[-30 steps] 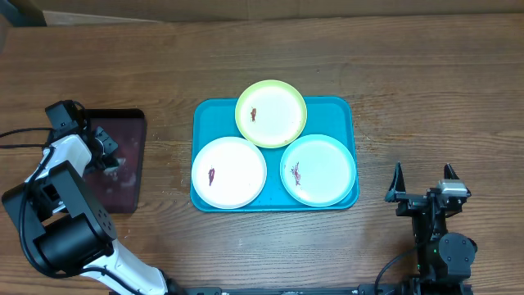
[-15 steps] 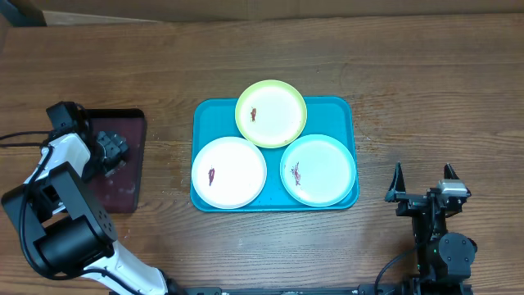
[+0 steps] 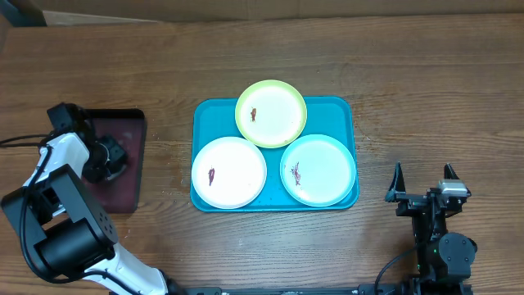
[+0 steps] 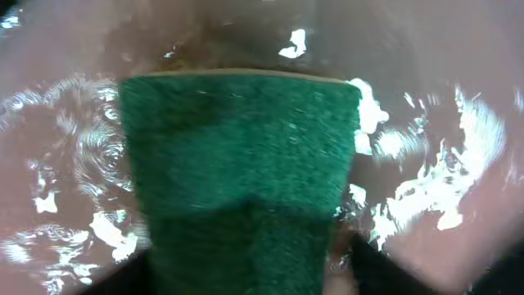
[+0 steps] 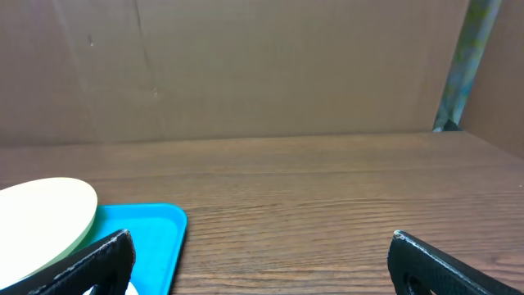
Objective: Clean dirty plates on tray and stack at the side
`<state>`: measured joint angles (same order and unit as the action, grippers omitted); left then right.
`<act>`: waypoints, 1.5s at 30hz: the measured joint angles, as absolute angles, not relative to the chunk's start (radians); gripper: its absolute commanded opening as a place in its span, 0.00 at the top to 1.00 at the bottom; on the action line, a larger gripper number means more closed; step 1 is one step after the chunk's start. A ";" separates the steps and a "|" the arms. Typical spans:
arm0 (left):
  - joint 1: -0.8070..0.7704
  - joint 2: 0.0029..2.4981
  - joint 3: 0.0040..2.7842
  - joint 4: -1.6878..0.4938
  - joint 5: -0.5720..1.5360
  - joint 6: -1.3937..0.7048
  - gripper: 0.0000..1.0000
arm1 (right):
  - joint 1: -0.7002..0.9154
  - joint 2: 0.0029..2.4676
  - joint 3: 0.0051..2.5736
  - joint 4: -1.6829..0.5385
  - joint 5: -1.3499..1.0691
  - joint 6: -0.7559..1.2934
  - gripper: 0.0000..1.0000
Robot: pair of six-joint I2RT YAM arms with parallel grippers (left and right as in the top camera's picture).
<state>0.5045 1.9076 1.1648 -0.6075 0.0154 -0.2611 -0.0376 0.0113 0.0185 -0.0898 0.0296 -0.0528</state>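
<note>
Blue tray: mid-frame on worktop; holds green plate top, white plate lower left, aqua plate lower right; all smeared
Maroon tray: far left; wet, green sponge inside
Left jaws: at sponge; grip cannot be told
Right jaws: wide apart; empty

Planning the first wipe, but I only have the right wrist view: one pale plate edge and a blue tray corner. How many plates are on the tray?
Observer: Three: a lime-green plate, a white plate and an aqua plate, all on the turquoise tray.
Operator: Any dirty?
Observer: Each shows a small dark red smear.
Operator: Where is the left gripper?
Observer: The left gripper is over the maroon tray, at a green sponge on its wet surface.
</note>
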 measured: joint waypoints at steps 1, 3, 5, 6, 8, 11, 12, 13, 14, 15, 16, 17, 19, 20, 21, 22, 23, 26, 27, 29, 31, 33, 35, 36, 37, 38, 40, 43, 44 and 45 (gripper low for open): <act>0.503 1.906 1.165 -0.609 0.016 -0.261 0.00 | -0.038 0.011 0.019 -0.090 0.030 -0.052 0.00; 0.501 1.905 1.166 -0.618 0.015 -0.261 0.06 | -0.038 0.011 0.019 -0.090 0.030 -0.052 0.00; 0.502 1.905 1.166 -0.635 0.012 -0.262 0.39 | -0.038 0.011 0.019 -0.090 0.030 -0.053 0.00; 0.502 1.905 1.166 -0.643 0.010 -0.263 0.58 | -0.038 0.011 0.019 -0.090 0.030 -0.052 0.00; 0.505 1.905 1.166 -0.661 0.013 -0.260 0.82 | -0.038 0.011 0.019 -0.090 0.030 -0.052 0.00; 0.508 1.905 1.166 -0.666 0.034 -0.260 0.96 | -0.038 0.011 0.019 -0.090 0.030 -0.052 0.00; 0.508 1.905 1.166 -0.666 0.038 -0.260 0.96 | -0.038 0.011 0.019 -0.090 0.029 -0.052 0.00; 0.508 1.905 1.166 -0.665 0.040 -0.260 0.96 | -0.038 0.011 0.019 -0.089 0.029 -0.052 0.00; 0.509 1.905 1.166 -0.664 0.044 -0.260 0.80 | -0.038 0.011 0.019 -0.089 0.029 -0.052 0.00; 0.510 1.905 1.166 -0.662 0.046 -0.260 0.37 | -0.038 0.011 0.019 -0.089 0.030 -0.052 0.00; 0.510 1.905 1.164 -0.654 0.051 -0.260 0.12 | -0.038 0.011 0.019 -0.089 0.029 -0.052 0.00; 0.510 1.905 1.164 -0.647 0.054 -0.260 0.00 | -0.038 0.011 0.019 -0.090 0.029 -0.052 0.00; 0.510 1.905 1.164 -0.620 0.060 -0.260 0.00 | -0.038 0.011 0.019 -0.090 0.029 -0.053 0.00; 0.506 1.904 1.164 -0.596 0.059 -0.260 0.00 | -0.038 0.011 0.019 -0.090 0.030 -0.052 0.00; 0.505 1.904 1.164 -0.573 0.056 -0.260 0.00 | -0.038 0.011 0.019 -0.090 0.030 -0.052 0.00; 0.503 1.904 1.164 -0.551 0.052 -0.262 0.00 | -0.038 0.011 0.019 -0.090 0.030 -0.052 0.00; 0.503 1.906 1.163 -0.534 0.044 -0.260 0.00 | -0.038 0.011 0.019 -0.090 0.029 -0.052 0.00; 0.504 1.912 1.156 -0.476 0.009 -0.259 0.00 | -0.038 0.011 0.019 -0.090 0.030 -0.052 0.00; 0.504 1.914 1.155 -0.462 -0.002 -0.260 0.00 | -0.038 0.011 0.019 -0.090 0.030 -0.052 0.00; 0.504 1.917 1.150 -0.429 -0.022 -0.259 0.00 | -0.038 0.011 0.019 -0.090 0.030 -0.053 0.00; 0.504 1.921 1.147 -0.403 -0.035 -0.260 0.05 | -0.038 0.011 0.019 -0.089 0.029 -0.052 0.00; 0.504 1.925 1.145 -0.385 -0.046 -0.263 0.27 | -0.038 0.011 0.019 -0.090 0.029 -0.052 0.00; 0.504 1.927 1.143 -0.373 -0.050 -0.262 0.62 | -0.038 0.011 0.019 -0.089 0.030 -0.052 0.00; 0.504 1.929 1.143 -0.371 -0.051 -0.260 0.83 | -0.038 0.011 0.019 -0.089 0.030 -0.052 0.00; 0.504 1.930 1.143 -0.368 -0.051 -0.260 0.96 | -0.038 0.011 0.019 -0.090 0.030 -0.052 0.00; 0.504 1.930 1.143 -0.366 -0.053 -0.260 0.96 | -0.038 0.011 0.019 -0.090 0.030 -0.053 0.00; 0.504 1.930 1.143 -0.366 -0.053 -0.260 0.96 | -0.038 0.011 0.019 -0.090 0.030 -0.053 0.00; 0.504 1.930 1.143 -0.372 -0.053 -0.258 0.33 | -0.038 0.011 0.019 -0.090 0.030 -0.052 0.00; 0.504 1.930 1.143 -0.379 -0.053 -0.261 0.00 | -0.038 0.011 0.019 -0.090 0.029 -0.052 0.00; 0.504 1.930 1.143 -0.392 -0.054 -0.259 0.00 | -0.038 0.011 0.019 -0.090 0.030 -0.053 0.00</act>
<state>0.5037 1.9305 1.1435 -0.3916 -0.0540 -0.2588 -0.0376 0.0113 0.0185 -0.0898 0.0299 -0.0528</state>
